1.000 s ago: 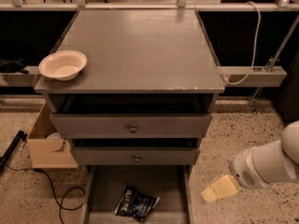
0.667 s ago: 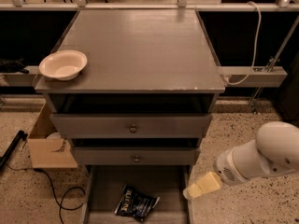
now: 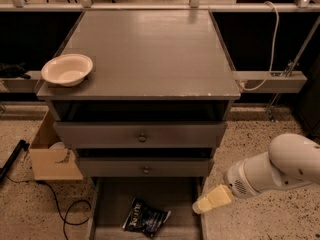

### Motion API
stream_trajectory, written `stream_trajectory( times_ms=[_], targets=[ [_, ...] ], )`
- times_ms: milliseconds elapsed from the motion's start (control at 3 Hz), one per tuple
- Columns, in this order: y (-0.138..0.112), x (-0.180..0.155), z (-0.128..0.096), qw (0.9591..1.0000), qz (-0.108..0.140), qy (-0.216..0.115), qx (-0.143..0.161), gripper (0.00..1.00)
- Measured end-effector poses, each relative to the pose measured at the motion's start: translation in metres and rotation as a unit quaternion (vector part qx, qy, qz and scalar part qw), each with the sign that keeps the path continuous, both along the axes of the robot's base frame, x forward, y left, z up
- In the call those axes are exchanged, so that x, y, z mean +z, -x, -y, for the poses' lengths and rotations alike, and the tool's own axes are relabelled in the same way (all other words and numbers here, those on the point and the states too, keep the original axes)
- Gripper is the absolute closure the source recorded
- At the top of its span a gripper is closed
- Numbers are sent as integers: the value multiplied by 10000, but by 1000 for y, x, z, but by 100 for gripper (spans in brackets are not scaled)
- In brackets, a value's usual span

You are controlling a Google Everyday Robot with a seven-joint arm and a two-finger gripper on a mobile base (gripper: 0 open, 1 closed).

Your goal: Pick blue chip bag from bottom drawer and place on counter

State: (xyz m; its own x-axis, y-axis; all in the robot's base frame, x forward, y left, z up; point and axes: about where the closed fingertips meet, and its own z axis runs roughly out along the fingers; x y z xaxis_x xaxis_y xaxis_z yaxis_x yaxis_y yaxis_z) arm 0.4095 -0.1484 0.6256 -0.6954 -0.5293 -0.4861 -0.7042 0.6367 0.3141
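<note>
The end effector (image 3: 212,200), at lower right of frame, has swung left to the right wall of the open bottom drawer (image 3: 115,199). The blue chip bag (image 3: 146,217) lies ungrasped on the drawer floor, bottom centre. How far the end effector is open cannot be told. The pickup looks close.
</note>
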Motion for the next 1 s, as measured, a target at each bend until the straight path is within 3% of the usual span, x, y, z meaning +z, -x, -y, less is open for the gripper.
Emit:
stream_trajectory(
  times_ms=[667,1000],
  targets=[
    [13,-67,-25,9993,-136,-318,-172,0],
    [-11,-123,-81,9991,-107,-404,-104,0]
  ],
)
